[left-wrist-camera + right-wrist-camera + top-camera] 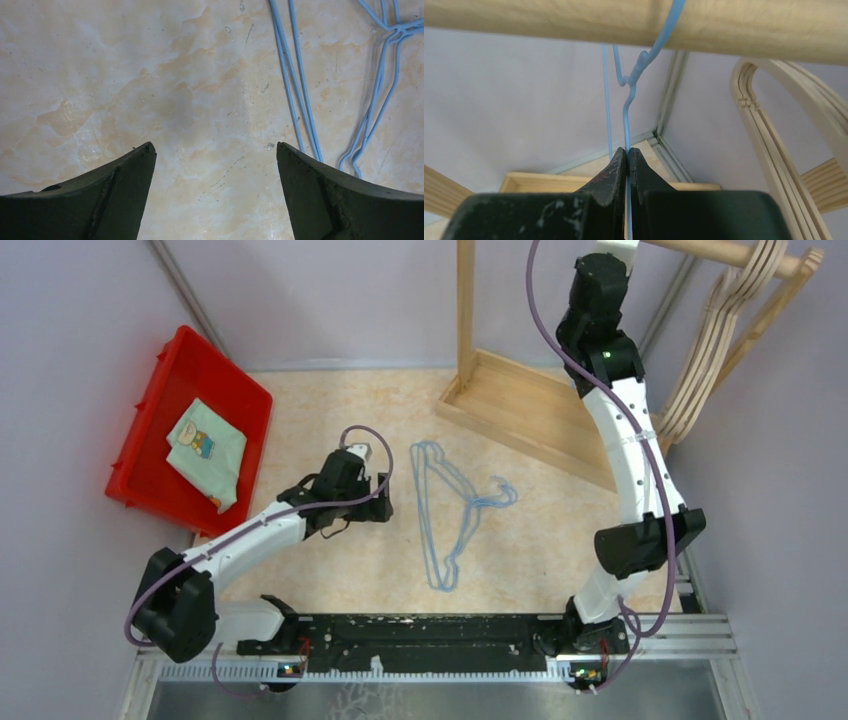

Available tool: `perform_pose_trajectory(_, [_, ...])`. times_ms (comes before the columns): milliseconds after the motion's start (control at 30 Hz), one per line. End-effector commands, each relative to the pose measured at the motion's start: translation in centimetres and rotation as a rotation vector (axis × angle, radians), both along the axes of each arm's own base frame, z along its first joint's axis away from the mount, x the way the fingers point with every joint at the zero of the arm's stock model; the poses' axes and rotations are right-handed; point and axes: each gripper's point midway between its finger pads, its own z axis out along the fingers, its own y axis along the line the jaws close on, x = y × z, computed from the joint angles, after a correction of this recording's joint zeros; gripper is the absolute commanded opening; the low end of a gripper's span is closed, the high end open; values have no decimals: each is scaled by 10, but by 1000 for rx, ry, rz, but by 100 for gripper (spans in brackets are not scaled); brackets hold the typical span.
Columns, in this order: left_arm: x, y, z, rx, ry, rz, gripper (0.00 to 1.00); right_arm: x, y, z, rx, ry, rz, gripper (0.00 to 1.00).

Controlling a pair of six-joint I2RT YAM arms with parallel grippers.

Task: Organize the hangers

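Note:
Light-blue wire hangers (445, 515) lie in a loose pile on the marbled table. Their wires (295, 90) cross the upper right of the left wrist view. My left gripper (215, 150) hovers open just left of them, with nothing between its fingers. My right arm (605, 300) reaches up to the rack's rail (574, 20). There my right gripper (628, 150) is shut on the wire of a blue hanger (626, 115) whose hook curls over the rail. Several beige wooden hangers (715, 340) hang on the same rail to the right (769, 150).
A red bin (150, 410) holding a folded pale-green cloth (207, 452) sits at the left. The rack's wooden base tray (530, 410) and upright post (465, 310) stand at the back right. Grey walls close in on the sides.

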Motion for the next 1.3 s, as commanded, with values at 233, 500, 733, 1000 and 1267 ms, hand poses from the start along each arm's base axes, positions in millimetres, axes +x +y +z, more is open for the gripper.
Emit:
perform_pose_trajectory(233, [15,-8,3,-18,-3,-13,96,-15,-39,-41,82,30,-44,0])
perform_pose_trajectory(500, [17,-12,2,-26,0,-19,96,-37,-34,-39,140,5,4,50])
perform_pose_trajectory(733, [15,-12,-2,-34,5,-17,97,-64,-23,-31,198,3,94,83])
perform_pose_trajectory(1000, [13,-14,-7,-41,15,-30,98,-108,-2,-17,131,-17,138,87])
perform_pose_trajectory(1267, [9,-14,-15,-41,35,-43,98,-127,42,-31,115,40,280,86])
